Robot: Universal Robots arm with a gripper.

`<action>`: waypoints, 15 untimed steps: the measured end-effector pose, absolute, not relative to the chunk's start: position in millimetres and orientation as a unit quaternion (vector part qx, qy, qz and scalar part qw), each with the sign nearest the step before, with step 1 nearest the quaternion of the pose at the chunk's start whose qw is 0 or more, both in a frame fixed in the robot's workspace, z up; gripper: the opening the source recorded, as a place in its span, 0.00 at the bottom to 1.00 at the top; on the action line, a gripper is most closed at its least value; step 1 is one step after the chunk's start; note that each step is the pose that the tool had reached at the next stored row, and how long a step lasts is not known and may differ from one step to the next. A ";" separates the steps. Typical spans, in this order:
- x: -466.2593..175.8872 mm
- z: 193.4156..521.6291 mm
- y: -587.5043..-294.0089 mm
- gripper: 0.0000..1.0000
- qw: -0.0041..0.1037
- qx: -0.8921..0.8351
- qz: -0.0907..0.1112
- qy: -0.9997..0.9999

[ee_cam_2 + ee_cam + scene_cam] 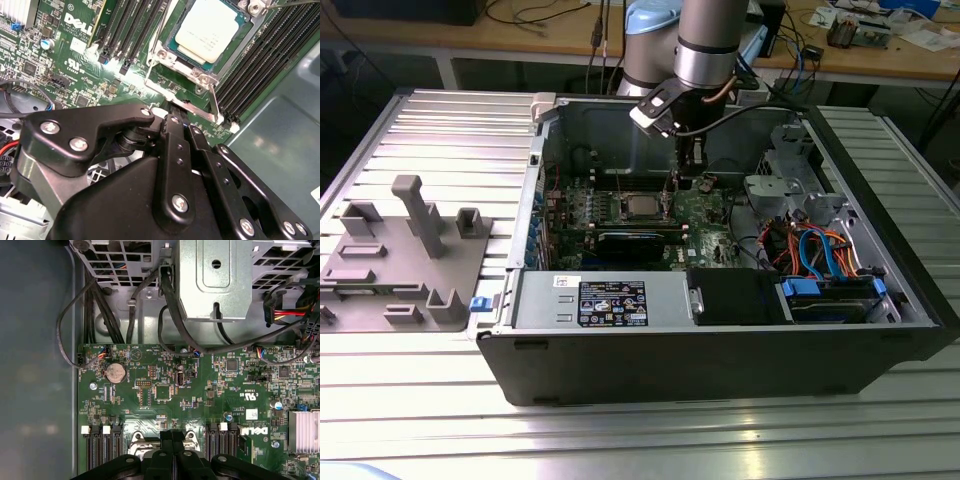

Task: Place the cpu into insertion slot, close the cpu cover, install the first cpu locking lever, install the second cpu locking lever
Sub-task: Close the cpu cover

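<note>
The cpu (212, 30), a silver-topped square chip, lies in the insertion slot (175, 37) on the green board; the exterior view shows it mid-case (640, 207). A silvery frame bar (187, 105) and a thin metal lever (214, 102) run along the slot's edge. I cannot tell how the cpu cover stands. My gripper (176, 119) hangs low over the board with its black fingers (172, 436) pressed together, tips right at that frame bar. In the exterior view the gripper (692, 175) is just toward the exterior view's right of the slot. Nothing shows between the fingers.
Long black memory slots (265, 60) flank the slot on both sides. A metal drive cage (215, 280) with black cables, a coin battery (115, 372) and a finned heatsink (302, 430) sit nearby. A grey fixture tray (400, 250) lies outside the case (720, 360).
</note>
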State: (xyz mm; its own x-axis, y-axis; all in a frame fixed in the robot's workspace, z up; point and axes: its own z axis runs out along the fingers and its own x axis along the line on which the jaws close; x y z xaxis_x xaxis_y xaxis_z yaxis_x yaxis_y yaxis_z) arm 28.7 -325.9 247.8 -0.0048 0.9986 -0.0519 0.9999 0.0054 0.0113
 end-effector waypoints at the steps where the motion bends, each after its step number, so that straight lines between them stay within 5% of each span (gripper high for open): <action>1: 28.4 247.8 -325.9 0.11 0.022 0.705 -0.014 0.709; 15: 26.1 247.7 -325.9 0.11 0.022 0.705 -0.014 0.709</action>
State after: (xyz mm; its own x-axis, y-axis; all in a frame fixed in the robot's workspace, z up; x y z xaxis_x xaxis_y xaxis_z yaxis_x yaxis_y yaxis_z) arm 26.1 -325.9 247.7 -0.0048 0.9986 -0.0519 0.9999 0.0053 0.0109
